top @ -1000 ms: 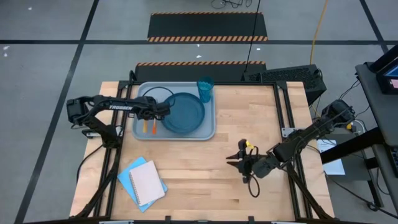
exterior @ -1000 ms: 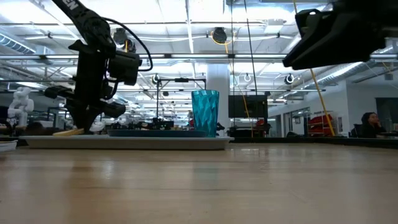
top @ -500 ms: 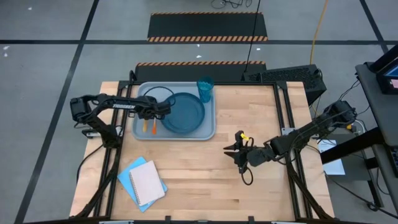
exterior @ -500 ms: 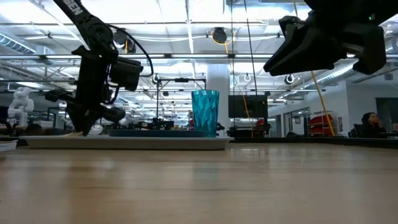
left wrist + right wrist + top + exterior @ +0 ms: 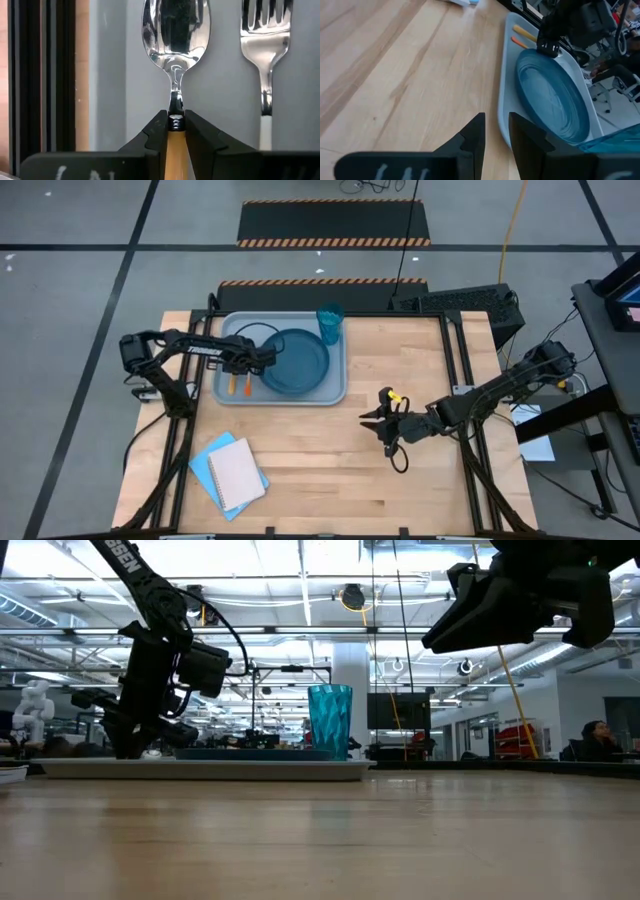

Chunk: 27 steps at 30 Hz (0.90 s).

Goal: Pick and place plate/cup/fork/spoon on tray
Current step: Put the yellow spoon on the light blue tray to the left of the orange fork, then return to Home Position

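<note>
Tray [image 5: 225, 394] sits at the far-left part of the wooden table [image 5: 330, 470], one of it, light grey-blue. On it: one plate [image 5: 296, 361], dark teal, taking the middle; one cup [image 5: 330, 323] upright at the tray's far right corner, just beside the plate; one spoon [image 5: 175, 30] and one fork [image 5: 265, 40] lying side by side on the strip of tray left of the plate, handles pointing toward the near edge, not touching each other. That makes four items on the tray.

Left gripper [image 5: 176, 131] is over that strip, low on the tray, fingers [image 5: 155, 135] pinched on the spoon's yellow-orange handle right where the metal neck starts; the spoon bowl lies flat against the tray surface ahead of it. In the low view the left gripper [image 5: 140, 735] reaches down to tray level, with the cup [image 5: 329, 721] standing clear of it to the side.

Right gripper [image 5: 368, 420] hangs above bare table, well apart from the tray, on the right-centre of the table. Its fingers [image 5: 472, 137] stand slightly apart with a narrow gap, nothing between them. Its wrist view looks across the wood to the tray [image 5: 506, 100], plate [image 5: 550, 100] and both cutlery handles.

A white notebook [image 5: 232, 471] on top of a blue one lies near the table's front left corner, apart from everything else.

Arms: two. Grippers: two.
</note>
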Tool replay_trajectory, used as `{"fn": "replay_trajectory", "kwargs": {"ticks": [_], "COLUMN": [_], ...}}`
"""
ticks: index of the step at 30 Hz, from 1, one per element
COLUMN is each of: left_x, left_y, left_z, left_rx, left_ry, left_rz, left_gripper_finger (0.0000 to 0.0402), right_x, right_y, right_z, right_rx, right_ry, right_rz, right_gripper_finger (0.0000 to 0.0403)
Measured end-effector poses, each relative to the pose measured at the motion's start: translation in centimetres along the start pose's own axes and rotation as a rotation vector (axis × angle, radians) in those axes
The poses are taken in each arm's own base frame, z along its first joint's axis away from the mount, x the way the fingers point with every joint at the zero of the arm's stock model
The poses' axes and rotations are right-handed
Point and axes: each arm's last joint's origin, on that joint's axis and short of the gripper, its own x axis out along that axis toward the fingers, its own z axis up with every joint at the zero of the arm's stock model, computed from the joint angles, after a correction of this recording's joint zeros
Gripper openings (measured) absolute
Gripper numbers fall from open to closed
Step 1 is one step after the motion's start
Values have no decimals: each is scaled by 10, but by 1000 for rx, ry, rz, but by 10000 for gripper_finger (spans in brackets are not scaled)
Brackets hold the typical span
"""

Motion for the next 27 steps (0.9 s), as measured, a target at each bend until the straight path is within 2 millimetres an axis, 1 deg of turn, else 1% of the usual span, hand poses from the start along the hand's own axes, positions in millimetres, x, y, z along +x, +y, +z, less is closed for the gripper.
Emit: {"fn": "replay_trajectory", "kwargs": {"ticks": [6, 10, 14, 18, 27], "left_x": [0, 0, 0, 1, -2], "left_y": [0, 1, 4, 3, 1], "left_z": [0, 0, 2, 3, -3], "left_rx": [-11, 3, 33, 30, 54], "left_ry": [-5, -8, 9, 26, 43], "left_rz": [4, 10, 34, 15, 7], "left_gripper_finger": [101, 119, 121, 122, 122], "right_x": [0, 0, 0, 0, 0], "right_y": [0, 0, 0, 0, 0], "right_z": [0, 0, 0, 0, 0], "right_rx": [2, 1, 0, -3, -5], "right_ry": [0, 0, -1, -1, -1], "right_rz": [0, 1, 0, 0, 0], "right_gripper_finger": [80, 80, 80, 80, 80]}}
